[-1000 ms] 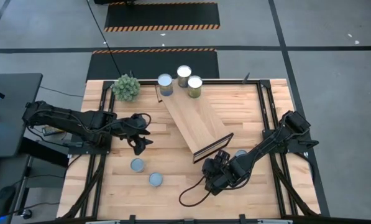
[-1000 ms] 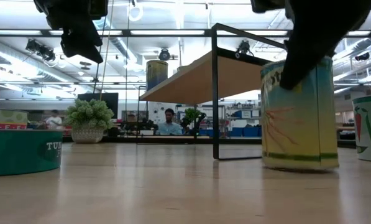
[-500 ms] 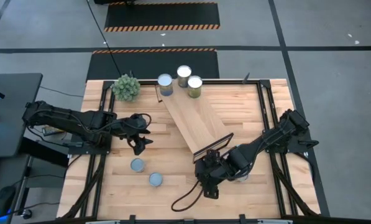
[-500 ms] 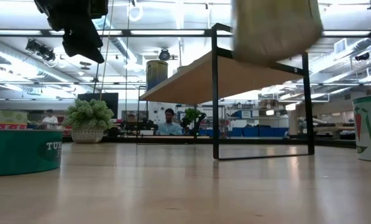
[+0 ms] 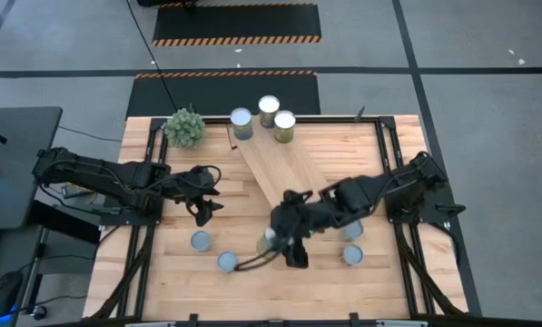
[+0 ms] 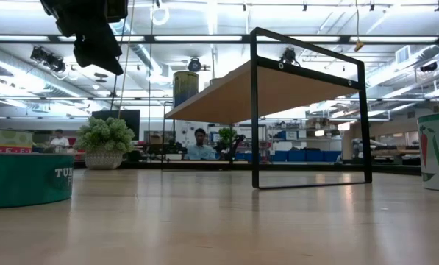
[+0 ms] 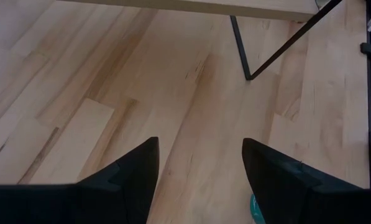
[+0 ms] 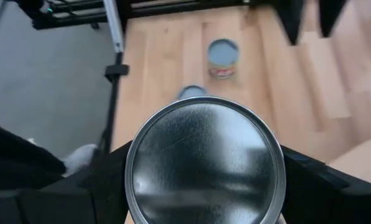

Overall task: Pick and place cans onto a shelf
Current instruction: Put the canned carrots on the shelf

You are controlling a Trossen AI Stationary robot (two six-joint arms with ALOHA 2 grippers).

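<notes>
- The right gripper is clamped on a can whose round, silvery, faintly scratched metal top fills the right wrist view; the dark fingers press on its sides. In the high view it sits over the table just off the shelf's dark-framed near end.
- The left gripper hangs over the left part of the table with its two dark, wedge-shaped fingers spread apart and nothing between them, only bare wood below.
- The shelf is a long, smooth, pale-wood plank on a thin black metal frame, lying slantwise across the middle of the butcher-block table.
- Three upright cans stand bunched at the shelf's far end, beside a green spiky plant ball.
- Two flat tins with grey tops lie near the front left; two more sit front right.
- In the low view a squat teal tin stands at the left edge.
</notes>
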